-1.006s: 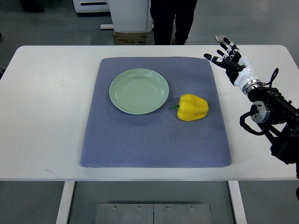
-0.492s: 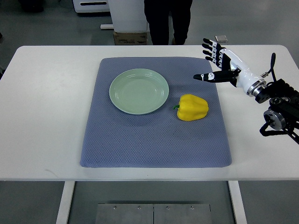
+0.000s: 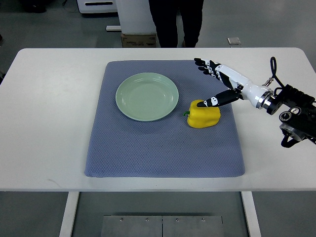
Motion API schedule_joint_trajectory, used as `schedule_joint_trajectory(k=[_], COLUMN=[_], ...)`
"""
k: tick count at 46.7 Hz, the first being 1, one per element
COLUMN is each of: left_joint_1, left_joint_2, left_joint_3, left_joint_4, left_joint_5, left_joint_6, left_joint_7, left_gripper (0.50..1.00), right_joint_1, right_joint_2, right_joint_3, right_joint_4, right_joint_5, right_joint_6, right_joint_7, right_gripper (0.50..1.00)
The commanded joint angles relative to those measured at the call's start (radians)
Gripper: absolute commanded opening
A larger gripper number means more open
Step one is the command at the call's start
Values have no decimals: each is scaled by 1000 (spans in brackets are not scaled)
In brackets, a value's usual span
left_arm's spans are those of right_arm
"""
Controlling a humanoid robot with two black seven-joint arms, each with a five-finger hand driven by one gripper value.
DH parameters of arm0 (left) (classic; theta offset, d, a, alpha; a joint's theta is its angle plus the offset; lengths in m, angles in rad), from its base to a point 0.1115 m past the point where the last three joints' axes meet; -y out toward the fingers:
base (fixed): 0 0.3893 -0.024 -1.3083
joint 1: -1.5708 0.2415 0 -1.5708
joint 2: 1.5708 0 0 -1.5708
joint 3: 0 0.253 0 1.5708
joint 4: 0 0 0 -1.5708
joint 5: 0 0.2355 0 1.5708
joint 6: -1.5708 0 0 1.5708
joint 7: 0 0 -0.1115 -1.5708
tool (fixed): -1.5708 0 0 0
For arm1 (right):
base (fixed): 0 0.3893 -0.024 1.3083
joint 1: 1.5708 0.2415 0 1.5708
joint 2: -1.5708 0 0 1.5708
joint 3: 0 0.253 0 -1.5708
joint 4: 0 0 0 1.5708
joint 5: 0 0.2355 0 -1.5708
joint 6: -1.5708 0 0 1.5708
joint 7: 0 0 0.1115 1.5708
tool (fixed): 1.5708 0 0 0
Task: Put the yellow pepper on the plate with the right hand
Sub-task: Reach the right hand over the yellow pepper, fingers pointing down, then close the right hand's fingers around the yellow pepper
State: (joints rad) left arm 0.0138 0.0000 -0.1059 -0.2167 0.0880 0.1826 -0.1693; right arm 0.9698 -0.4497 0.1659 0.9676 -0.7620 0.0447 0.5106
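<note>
A yellow pepper (image 3: 202, 115) lies on its side on the blue mat (image 3: 163, 143), just right of a pale green plate (image 3: 147, 96). The plate holds nothing. My right hand (image 3: 212, 81) comes in from the right edge and hovers over the pepper's far right side. Its fingers are spread and hold nothing. The thumb tip (image 3: 203, 103) is over the pepper's top. The other fingertips (image 3: 199, 62) point left, beyond the pepper. The left arm is out of view.
The mat lies on a white table (image 3: 49, 108). A person in dark trousers (image 3: 175, 22) stands at the table's far edge, next to a cardboard box (image 3: 139, 39) on the floor. A small grey object (image 3: 234, 41) lies on the floor beyond the table.
My right hand has moved left and toward the pepper, from the table's far right corner onto the mat. Its thumb now reaches over the pepper. The pepper and plate have not moved.
</note>
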Motion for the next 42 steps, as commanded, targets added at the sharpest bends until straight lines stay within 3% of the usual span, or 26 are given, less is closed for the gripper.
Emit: schedule_joint_trajectory(k=[1, 32, 42], left_joint_1=[0, 0, 0], left_joint_2=[0, 0, 0], left_joint_3=[0, 0, 0], left_joint_4=[0, 0, 0], left_joint_5=[1, -1, -1], left_joint_6=[0, 0, 0], left_joint_7=[-1, -1, 1], left_gripper=[1000, 1000, 1000], right_joint_1=[10, 43, 35], right_joint_2=[0, 5, 14], right_joint_3=[-40, -189, -189], right_joint_4=[-1, -18, -47], right_joint_5=[-23, -69, -71], right_joint_6=[-2, -20, -23], right_joint_7=[14, 5, 0], right_gripper=[996, 991, 966])
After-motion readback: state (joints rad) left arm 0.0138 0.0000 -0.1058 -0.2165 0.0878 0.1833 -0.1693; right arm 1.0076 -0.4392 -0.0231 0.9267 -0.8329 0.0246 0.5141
